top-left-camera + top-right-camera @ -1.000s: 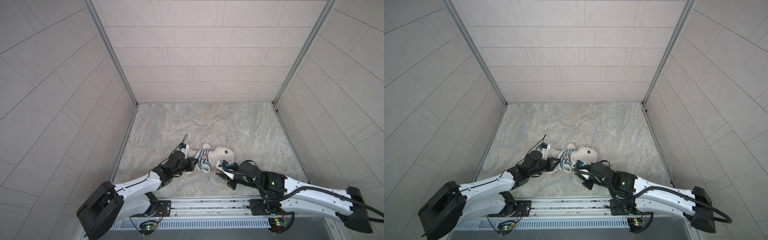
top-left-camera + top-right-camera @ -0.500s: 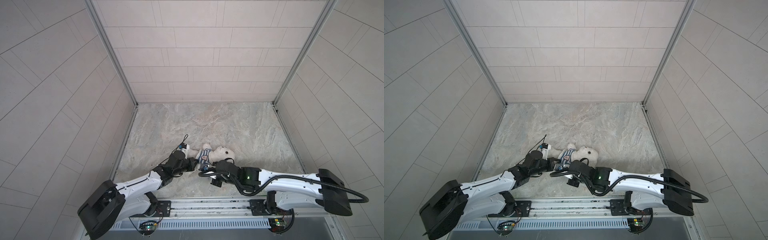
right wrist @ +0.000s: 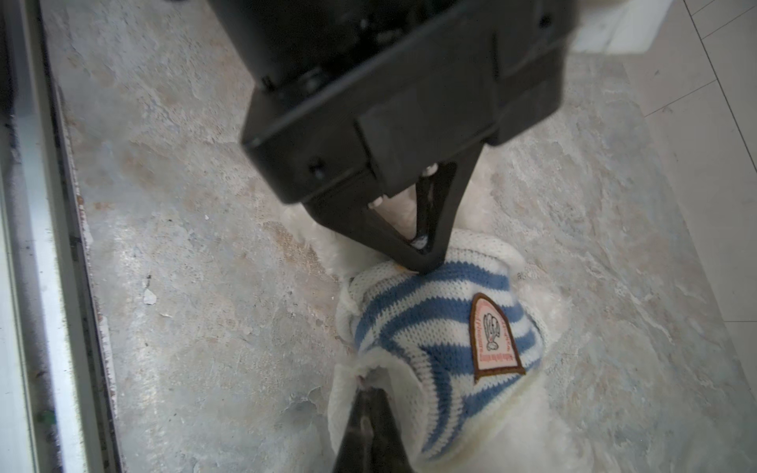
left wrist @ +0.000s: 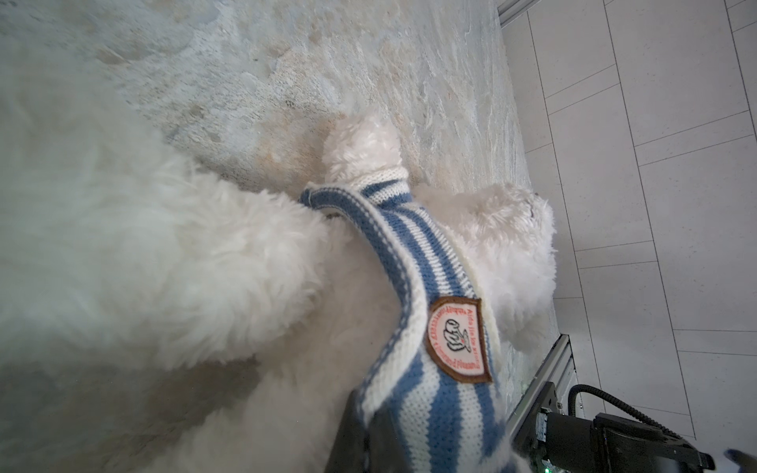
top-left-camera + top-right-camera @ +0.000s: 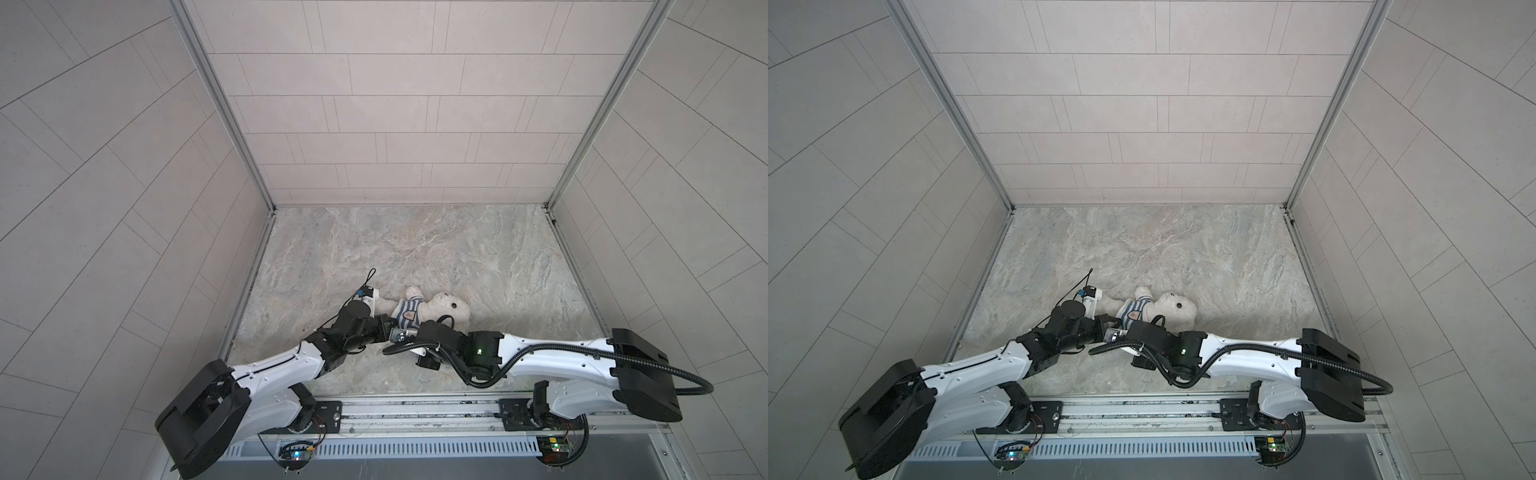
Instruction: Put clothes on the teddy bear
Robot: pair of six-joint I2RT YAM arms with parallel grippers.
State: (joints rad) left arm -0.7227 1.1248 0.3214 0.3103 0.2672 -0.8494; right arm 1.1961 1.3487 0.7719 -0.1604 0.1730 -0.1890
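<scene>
The teddy bear (image 5: pixel 446 305) (image 5: pixel 1177 309) lies on its back near the front of the floor, head to the right. A blue-and-white striped shirt (image 5: pixel 409 311) (image 4: pixel 434 393) (image 3: pixel 430 327) with a badge is bunched round its chest, and one white paw sticks out of a sleeve. My left gripper (image 5: pixel 388 323) (image 4: pixel 368 442) comes from the left and is shut on the shirt's lower hem; it also shows from outside as the left gripper (image 3: pixel 422 258). My right gripper (image 5: pixel 409 330) (image 3: pixel 370 405) is shut on the shirt's white ribbed edge at the near side.
Marble-patterned floor (image 5: pixel 415 249) is enclosed by tiled walls on three sides. A metal rail (image 3: pixel 24 245) runs along the front edge, close behind the right gripper. Both arms lie low and meet just in front of the bear.
My right arm has swung left along the bear to the shirt, and its gripper has shut on the shirt's edge. The left arm has held still.
</scene>
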